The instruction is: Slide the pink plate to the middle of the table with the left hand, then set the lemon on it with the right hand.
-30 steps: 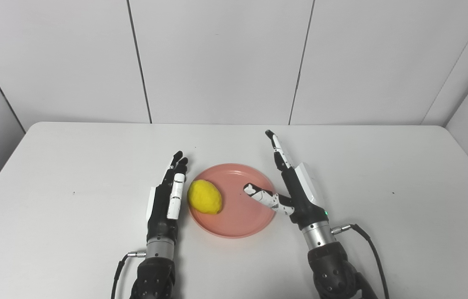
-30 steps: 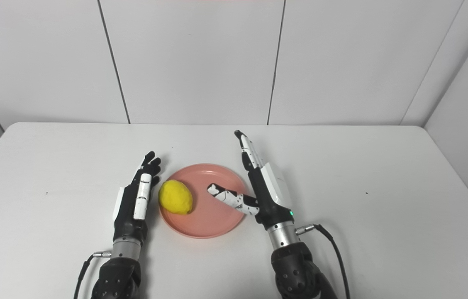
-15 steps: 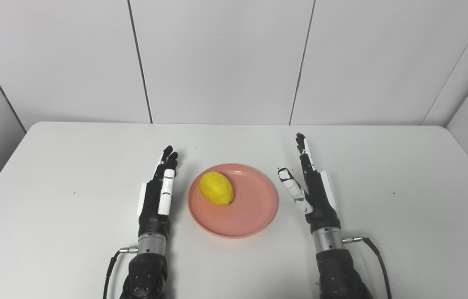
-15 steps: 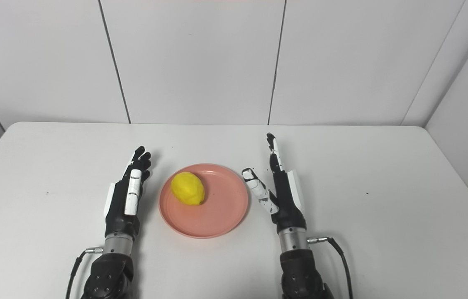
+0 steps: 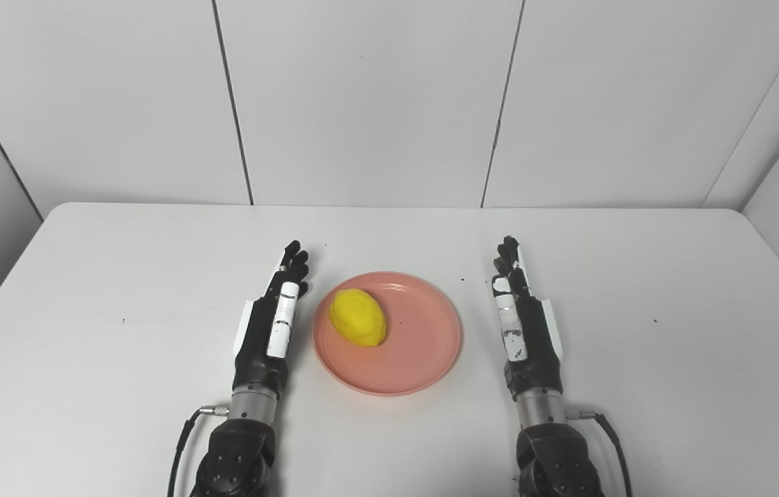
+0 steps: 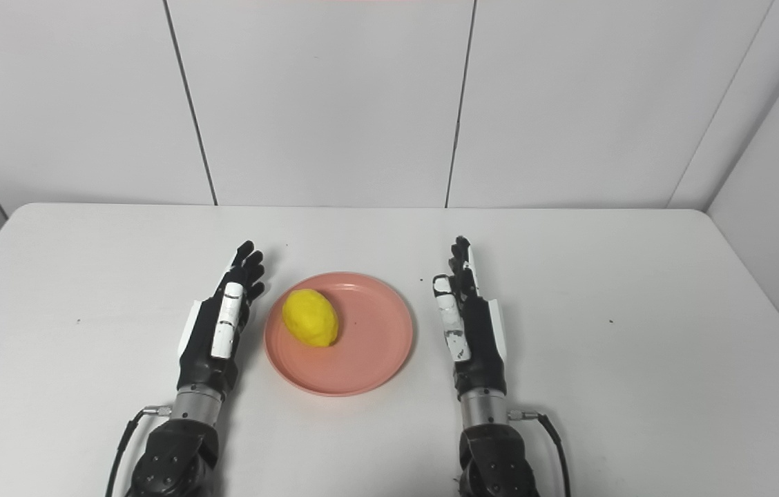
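white tabletop (image 5: 85,276) carries everything. the left hand (image 5: 268,328) rests just left of the pink plate (image 5: 424,352), fingers straight and apart, holding nothing. the lemon (image 5: 358,326) lies on the plate's left half. the right hand (image 5: 524,324) rests just right of the plate, fingers likewise extended, empty.

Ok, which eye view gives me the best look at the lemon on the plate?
Nearly a tie. The left eye view shows the lemon closest to picture centre, unobstructed on the pink plate, left of its middle. The right eye view shows the same lemon equally clear, only shifted left.
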You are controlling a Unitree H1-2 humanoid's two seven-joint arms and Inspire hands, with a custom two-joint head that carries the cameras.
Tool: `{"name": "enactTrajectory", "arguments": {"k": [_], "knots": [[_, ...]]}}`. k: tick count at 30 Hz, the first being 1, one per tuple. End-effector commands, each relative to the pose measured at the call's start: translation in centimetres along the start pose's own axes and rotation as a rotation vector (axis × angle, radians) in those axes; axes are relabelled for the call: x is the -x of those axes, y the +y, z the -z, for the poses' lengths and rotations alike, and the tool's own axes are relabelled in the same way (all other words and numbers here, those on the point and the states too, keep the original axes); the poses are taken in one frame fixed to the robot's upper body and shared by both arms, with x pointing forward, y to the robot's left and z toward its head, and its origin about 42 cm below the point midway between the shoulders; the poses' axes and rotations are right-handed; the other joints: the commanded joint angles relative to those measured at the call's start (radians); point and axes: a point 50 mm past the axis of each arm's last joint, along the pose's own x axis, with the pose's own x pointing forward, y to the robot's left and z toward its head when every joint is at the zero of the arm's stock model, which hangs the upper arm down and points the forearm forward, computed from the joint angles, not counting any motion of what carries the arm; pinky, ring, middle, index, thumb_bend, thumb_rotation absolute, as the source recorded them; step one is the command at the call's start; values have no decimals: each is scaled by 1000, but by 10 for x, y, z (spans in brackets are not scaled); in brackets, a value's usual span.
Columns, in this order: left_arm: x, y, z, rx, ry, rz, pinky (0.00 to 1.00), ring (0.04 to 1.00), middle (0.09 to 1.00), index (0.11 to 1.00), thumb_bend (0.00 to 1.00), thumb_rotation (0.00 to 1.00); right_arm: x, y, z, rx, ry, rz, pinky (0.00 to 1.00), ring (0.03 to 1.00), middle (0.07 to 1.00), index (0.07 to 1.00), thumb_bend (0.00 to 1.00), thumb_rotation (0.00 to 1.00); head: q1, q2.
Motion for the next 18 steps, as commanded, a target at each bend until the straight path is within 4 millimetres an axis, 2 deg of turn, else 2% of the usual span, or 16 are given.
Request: {"name": "enactTrajectory", "arguments": {"k": [1,8,18], "knots": [[-10,-2,-10,5,-48,30,936,947,947,942,635,1000,-9,7,-14,-34,-48,-23,1000,1000,1000,1000,676,1000,1,-4],[-10,-2,-8,8,-42,36,939,946,949,947,597,1000,-10,7,-11,-67,-9,-46,1000,1000,1000,1000,697,1000,0,-10],[-9,-3,-9,-2,-31,25,967,960,962,958,612,1000,-15,11,-15,-76,19,-100,1000,1000,1000,1000,722,1000,3,-9]]}}
